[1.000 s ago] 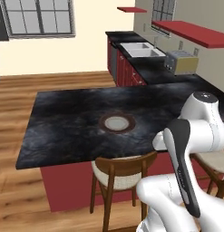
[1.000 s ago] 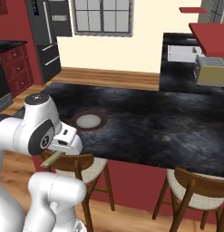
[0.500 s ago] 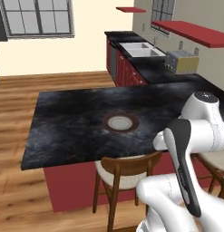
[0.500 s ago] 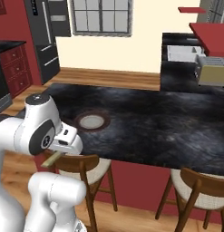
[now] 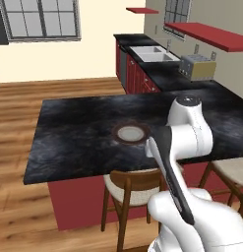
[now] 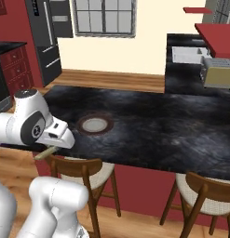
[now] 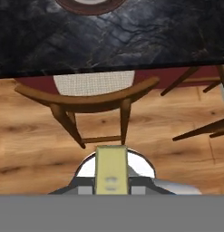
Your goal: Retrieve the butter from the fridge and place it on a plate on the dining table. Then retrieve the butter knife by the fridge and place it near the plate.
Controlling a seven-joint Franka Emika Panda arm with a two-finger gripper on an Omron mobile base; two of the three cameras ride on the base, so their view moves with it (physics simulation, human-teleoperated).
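End effector (image 7: 111, 179) closed on butter (image 7: 111, 170) above a chair (image 7: 88, 102), short of the table (image 5: 74, 138), plate (image 5: 131, 133) bare

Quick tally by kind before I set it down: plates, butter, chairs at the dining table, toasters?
plate: 1
butter: 1
chairs: 2
toaster: 1
Total: 5
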